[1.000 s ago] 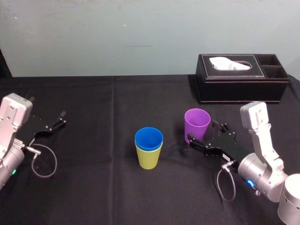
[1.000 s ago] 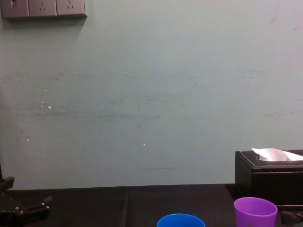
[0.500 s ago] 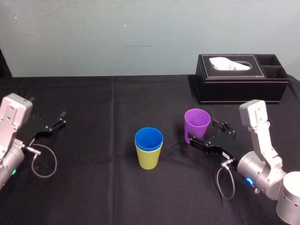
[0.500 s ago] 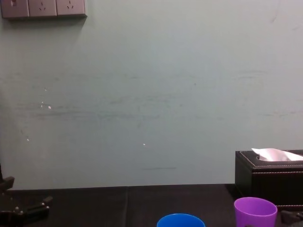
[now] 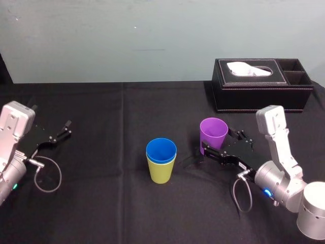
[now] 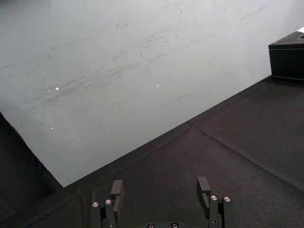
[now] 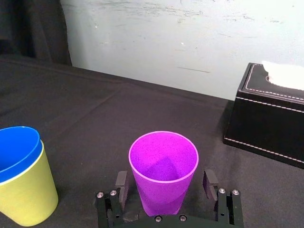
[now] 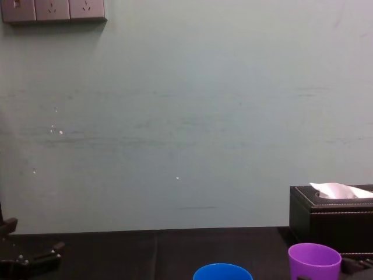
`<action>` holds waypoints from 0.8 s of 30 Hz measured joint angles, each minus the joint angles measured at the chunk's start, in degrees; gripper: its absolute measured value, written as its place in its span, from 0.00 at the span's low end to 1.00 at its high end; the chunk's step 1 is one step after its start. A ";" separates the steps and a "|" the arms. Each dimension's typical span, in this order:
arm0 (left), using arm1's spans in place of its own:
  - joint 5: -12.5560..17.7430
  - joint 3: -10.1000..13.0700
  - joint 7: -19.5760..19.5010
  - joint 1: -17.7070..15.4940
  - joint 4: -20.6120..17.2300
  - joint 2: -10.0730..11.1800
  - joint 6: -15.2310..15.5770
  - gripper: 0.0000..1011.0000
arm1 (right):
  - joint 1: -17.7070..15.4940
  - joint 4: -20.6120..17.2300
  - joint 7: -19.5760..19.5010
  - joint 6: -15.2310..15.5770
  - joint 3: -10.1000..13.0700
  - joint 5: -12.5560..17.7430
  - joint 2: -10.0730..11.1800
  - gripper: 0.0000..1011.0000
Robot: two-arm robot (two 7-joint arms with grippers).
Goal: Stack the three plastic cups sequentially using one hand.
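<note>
Straddling the purple cup [image 5: 213,133], the right gripper's [image 7: 165,179] fingers [image 7: 121,183] stand open, blue cup [image 5: 161,150] inside yellow-green cup [image 5: 161,173] nearby, tissue box [image 5: 261,94] behind

1. No text, label, brand, number or sign can be read on any surface shown.
</note>
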 joint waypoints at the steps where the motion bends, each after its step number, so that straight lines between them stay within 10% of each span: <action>1: 0.00 0.00 0.00 0.00 0.00 0.00 0.00 1.00 | 0.15 0.08 0.04 0.00 -0.07 -0.05 -0.03 0.99; 24: 0.00 0.00 0.00 0.00 0.00 0.00 0.00 1.00 | 2.26 2.54 0.09 -0.11 -0.96 -1.37 -0.66 0.99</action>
